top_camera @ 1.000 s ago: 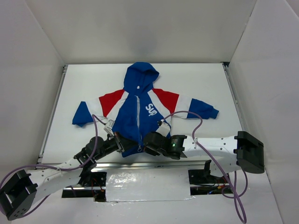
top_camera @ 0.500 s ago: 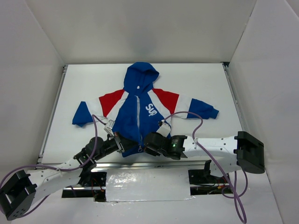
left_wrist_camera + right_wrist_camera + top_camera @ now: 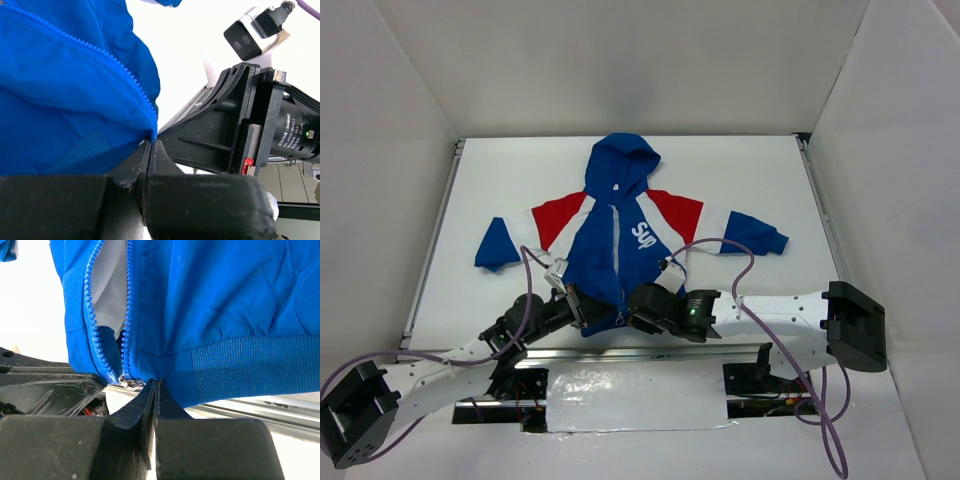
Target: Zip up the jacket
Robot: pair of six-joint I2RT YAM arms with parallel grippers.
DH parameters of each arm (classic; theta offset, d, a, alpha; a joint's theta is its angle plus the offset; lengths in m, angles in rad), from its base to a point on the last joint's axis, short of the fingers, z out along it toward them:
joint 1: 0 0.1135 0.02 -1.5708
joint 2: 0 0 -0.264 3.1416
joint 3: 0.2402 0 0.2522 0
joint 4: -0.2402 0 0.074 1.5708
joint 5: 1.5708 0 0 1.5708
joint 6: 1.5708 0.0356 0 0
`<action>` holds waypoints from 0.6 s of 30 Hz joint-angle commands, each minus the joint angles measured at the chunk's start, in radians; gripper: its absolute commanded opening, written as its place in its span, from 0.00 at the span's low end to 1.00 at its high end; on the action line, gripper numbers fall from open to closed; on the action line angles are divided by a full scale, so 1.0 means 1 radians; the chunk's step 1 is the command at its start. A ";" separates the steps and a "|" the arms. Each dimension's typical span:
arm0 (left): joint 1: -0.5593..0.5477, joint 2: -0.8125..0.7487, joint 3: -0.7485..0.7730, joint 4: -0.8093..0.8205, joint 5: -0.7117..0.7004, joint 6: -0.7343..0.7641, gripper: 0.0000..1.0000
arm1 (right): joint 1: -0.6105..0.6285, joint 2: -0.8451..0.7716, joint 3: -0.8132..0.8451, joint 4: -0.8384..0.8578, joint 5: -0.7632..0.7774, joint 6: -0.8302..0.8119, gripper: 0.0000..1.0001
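The small blue hooded jacket (image 3: 620,235) with red shoulders and white "Sup" lettering lies flat, hood at the far side, hem towards me. Its front zipper (image 3: 126,315) is open, the two rows of teeth apart over a white lining. The metal slider (image 3: 127,384) sits at the hem. My left gripper (image 3: 588,311) is shut on the hem corner of the left panel (image 3: 151,134). My right gripper (image 3: 632,308) is shut on the hem of the right panel, just right of the zipper (image 3: 157,380). The two grippers face each other, close together.
The jacket's sleeves spread left (image 3: 495,245) and right (image 3: 755,233). White walls close in the table on three sides. A metal rail (image 3: 640,352) runs along the near edge under the grippers. Purple cables loop over both arms.
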 commanded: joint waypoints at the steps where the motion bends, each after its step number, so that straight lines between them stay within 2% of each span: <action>1: -0.007 0.001 0.004 0.067 -0.016 0.033 0.00 | -0.005 -0.031 0.041 0.025 0.025 -0.005 0.00; 18: -0.012 0.029 0.004 0.094 -0.015 0.045 0.00 | -0.009 -0.034 0.056 0.022 0.025 -0.017 0.00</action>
